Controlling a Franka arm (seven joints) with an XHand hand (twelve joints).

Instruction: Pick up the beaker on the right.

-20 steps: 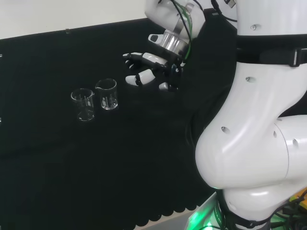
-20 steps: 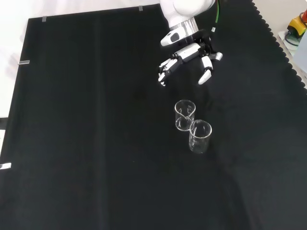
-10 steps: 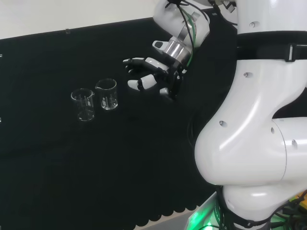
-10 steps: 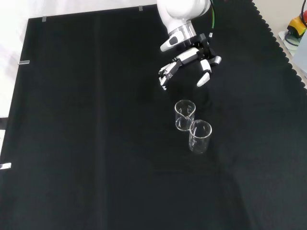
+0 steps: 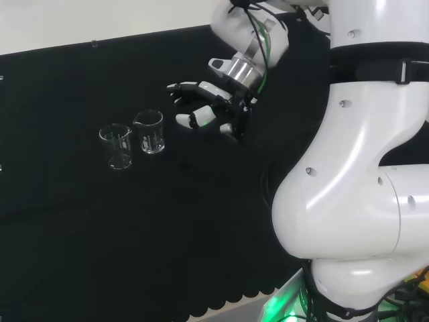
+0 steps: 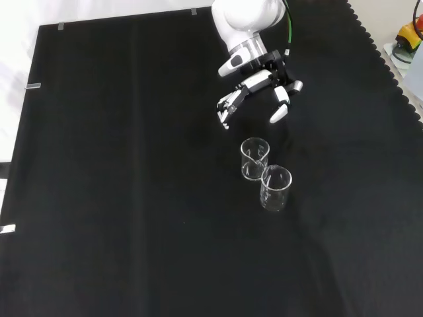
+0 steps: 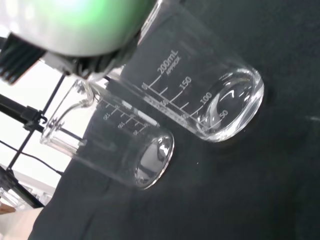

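Black cloth (image 6: 119, 198) bears two seemingly empty beakers, the nearer beaker (image 6: 254, 158) just below the splayed, empty robot hand (image 6: 259, 89).

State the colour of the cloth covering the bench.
Black; the cloth shows best in the front view.

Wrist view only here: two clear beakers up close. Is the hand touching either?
Observer: No. In the front view the hand hangs clear of both, with bare cloth in between.
Operator: Fingers?
Observer: Open, with the fingers and thumb spread and pointing toward the beakers.
Operator: Which beaker is closer to it?
Observer: In the head view, the right beaker. The left beaker stands beyond it.
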